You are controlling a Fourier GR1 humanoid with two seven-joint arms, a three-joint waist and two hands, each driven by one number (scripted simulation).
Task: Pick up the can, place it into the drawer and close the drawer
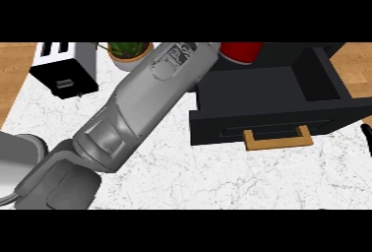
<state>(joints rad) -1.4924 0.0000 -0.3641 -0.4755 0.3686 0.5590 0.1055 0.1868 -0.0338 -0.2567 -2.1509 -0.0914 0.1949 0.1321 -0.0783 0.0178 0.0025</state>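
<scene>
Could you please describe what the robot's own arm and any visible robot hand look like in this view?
The left forearm is a long grey shell of smooth, rounded panels with recessed seam lines and an outlined plate near its far end. It widens into blocky grey joint segments at the lower left. Its robot hand is out of sight. At the right edge, only a thin black sliver shows, probably the right robot hand.

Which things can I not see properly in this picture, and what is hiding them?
- Left hand: head view, beyond the picture's top edge at the end of the left forearm.
- Red can: top cut off.
- Right hand: only a sliver at the right edge.
- Plant: partly behind the forearm.
</scene>
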